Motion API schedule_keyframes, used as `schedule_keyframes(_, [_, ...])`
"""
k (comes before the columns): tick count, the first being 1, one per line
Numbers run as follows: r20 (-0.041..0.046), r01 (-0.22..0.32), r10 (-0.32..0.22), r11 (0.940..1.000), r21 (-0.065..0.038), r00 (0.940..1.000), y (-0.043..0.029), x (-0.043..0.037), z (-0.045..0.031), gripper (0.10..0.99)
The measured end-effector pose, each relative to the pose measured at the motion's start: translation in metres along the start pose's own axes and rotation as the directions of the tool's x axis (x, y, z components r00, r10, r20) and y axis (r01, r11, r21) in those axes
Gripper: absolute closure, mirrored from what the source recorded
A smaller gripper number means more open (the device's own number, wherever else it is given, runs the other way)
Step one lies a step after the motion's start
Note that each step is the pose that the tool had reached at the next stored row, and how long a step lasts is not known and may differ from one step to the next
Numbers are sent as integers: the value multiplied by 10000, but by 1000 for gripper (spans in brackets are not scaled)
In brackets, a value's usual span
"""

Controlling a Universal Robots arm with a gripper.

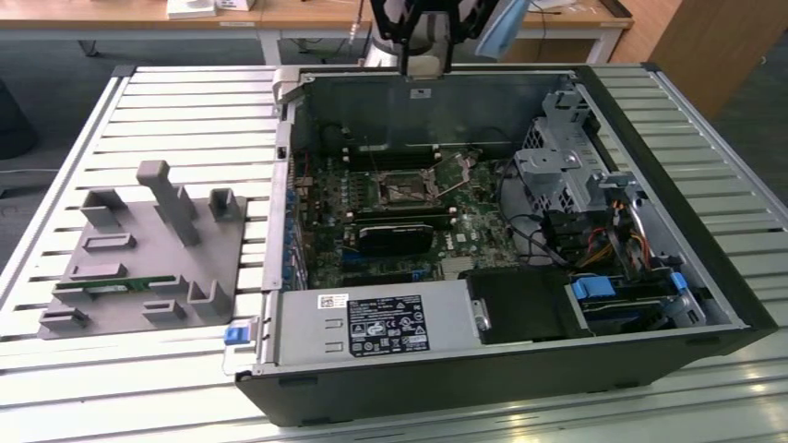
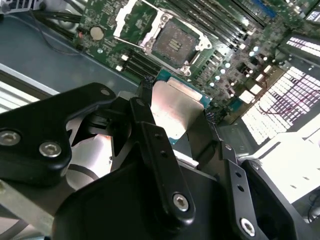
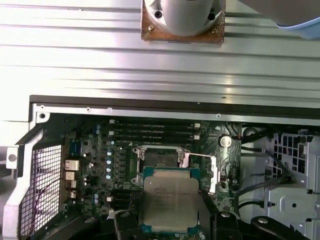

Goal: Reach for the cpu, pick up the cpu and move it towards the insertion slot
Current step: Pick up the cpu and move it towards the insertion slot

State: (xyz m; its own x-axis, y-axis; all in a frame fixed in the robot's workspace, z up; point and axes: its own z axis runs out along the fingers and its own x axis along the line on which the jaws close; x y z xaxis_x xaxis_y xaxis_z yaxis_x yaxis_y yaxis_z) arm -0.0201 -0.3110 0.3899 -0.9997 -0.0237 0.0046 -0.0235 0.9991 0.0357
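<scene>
Memory sticks (image 3: 152,131) lie in black rows just beside the insertion slot (image 3: 159,162) on the green motherboard (image 3: 100,165), and we see a long black card (image 1: 394,235) on the slot's other side in the exterior view. A tangle of cables (image 1: 560,235) and a silver drive cage (image 1: 560,171) stand toward the exterior view's right inside the open computer case (image 1: 689,221), with a labelled power supply (image 1: 376,325) along its near wall. Outside the case, a grey fixture (image 1: 148,249) with upright posts rests on the slatted table (image 1: 161,101). Our gripper (image 2: 175,107) pinches the cpu (image 2: 172,107) by two opposite edges, its black fingers (image 2: 150,135) pressed against the chip. We hold the cpu in the air above the motherboard, near the slot but not in it; in the first wrist view the chip covers the slot's near edge. In the exterior view the arm (image 1: 425,32) is cut off at the frame's top edge, and we can make out the chip there.
</scene>
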Motion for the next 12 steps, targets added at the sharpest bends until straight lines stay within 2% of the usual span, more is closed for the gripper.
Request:
schedule_keyframes(5, [1,-1,1,10000,-2,10000,13,-109,13,553])
schedule_keyframes(12, [1,-1,1,10000,3,10000,14,-115,14,553])
